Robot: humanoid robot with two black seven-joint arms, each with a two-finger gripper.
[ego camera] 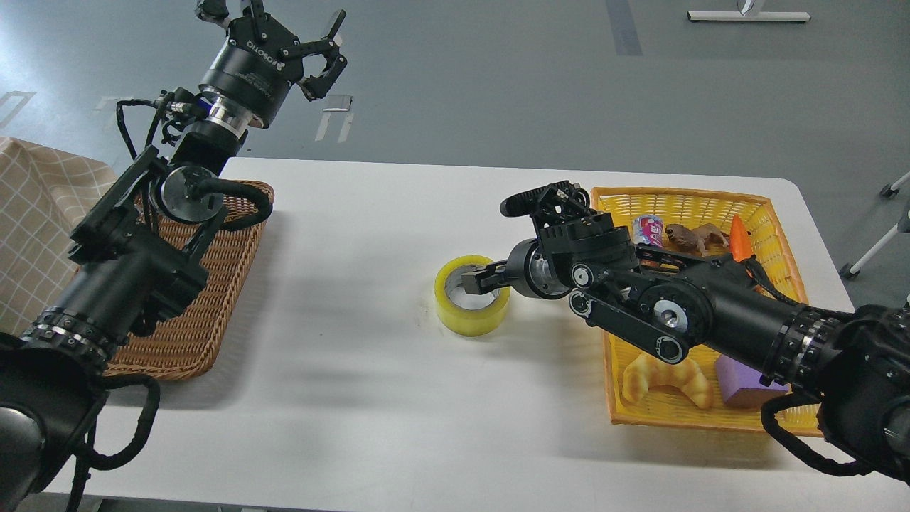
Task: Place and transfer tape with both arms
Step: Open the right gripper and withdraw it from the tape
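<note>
The tape (pixel 462 316), a yellow roll with a grey-white core, lies flat on the white table (pixel 370 235) near its middle. My right gripper (pixel 485 279) reaches in from the right and sits at the roll's right rim. One finger, with its grey pad (pixel 470 279) showing, is over the core hole. The jaws look spread and the roll rests on the table. My left gripper (pixel 284 32) is raised high at the upper left, beyond the table's far edge, fingers spread and empty.
A brown wicker tray (pixel 206 313) lies at the table's left under my left arm. A yellow basket (pixel 682 199) at the right holds a croissant (pixel 668 380), a purple block, a can, a toy animal and a carrot. A checked cloth is at the far left.
</note>
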